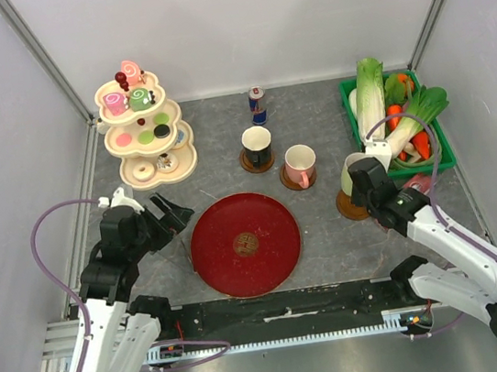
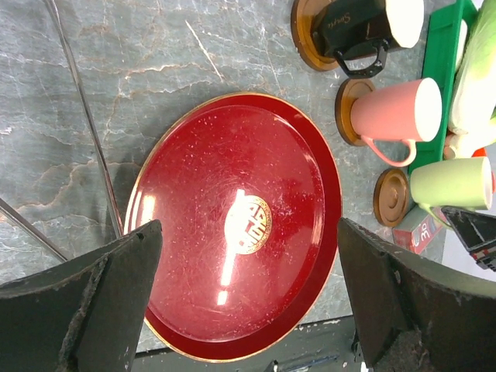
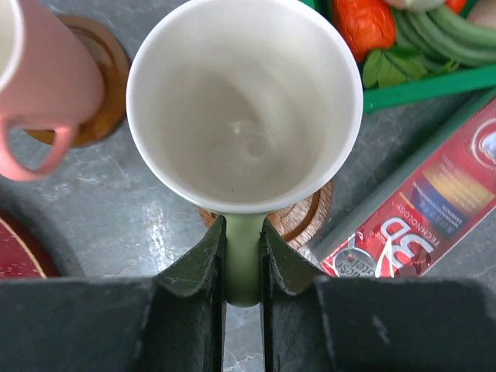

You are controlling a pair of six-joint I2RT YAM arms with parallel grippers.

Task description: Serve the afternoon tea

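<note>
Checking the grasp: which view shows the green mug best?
Right wrist: the green mug fills the frame, handle clamped in the right pincer. Top view: the right arm hides part. Left wrist: only its side, at the edge.

Left arm (image 1: 102, 331), right arm (image 1: 456, 245): white shells, black joints. Purple cable (image 1: 42, 235) runs behind left claw (image 2: 246, 230) and right claw (image 3: 242, 232). Fingers (image 2: 93, 302) matte black, scuffed.

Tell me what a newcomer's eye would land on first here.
The big red tray sits front and centre. Then comes the three-tier pastry stand at far left. On the right, the right gripper is clamped on the handle of the pale green mug, beside the green crate of vegetables.
</note>
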